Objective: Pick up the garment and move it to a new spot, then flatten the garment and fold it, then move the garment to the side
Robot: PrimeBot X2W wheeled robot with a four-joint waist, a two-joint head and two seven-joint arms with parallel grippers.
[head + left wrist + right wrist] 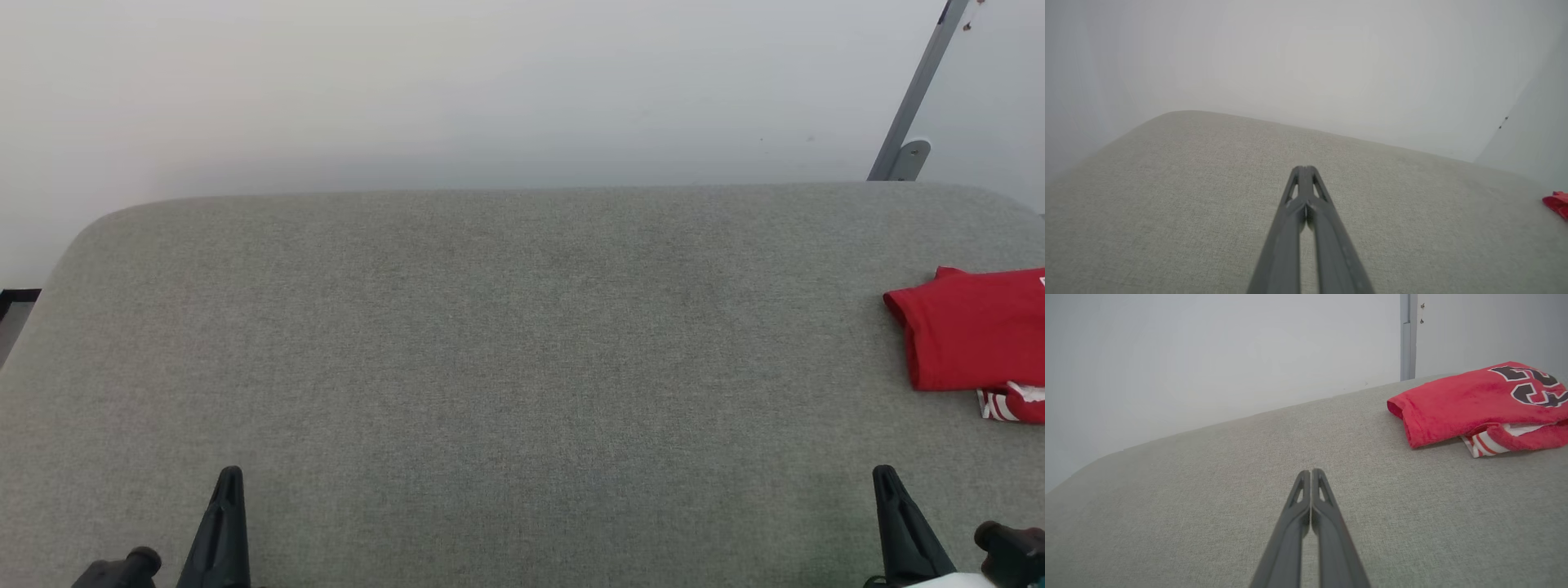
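Two tools sit nearest, low at the front edge: the left tool point(231, 482) and the right tool point(886, 486). Each has its two dark fingers pressed together tip to tip with nothing pinched between them, as both wrist views confirm. Beyond them stretches the grey fabric-topped bench point(522, 343), bare across its middle. Farther out, at the bench's right side and well apart from either tool, lies the garment point(967, 331). It is a compact red fold with a bit of red-and-white striped trim point(998, 405) peeking from under its near edge. The right wrist view shows black white-outlined lettering on top. Behind stand a pale wall point(408, 82) and a slanted metal post point(918, 90).

Judging by the tidy fold off to the side, the task looks as good as done, and the step in hand is parking the arms. To do that well, hold both tools low and closed, away from the cloth, so no finger snags the fold. Should a nudge be wanted, the right tool is nearer and ought to push the whole stack, not one edge.

Count: two tools, one garment, one bench, one post
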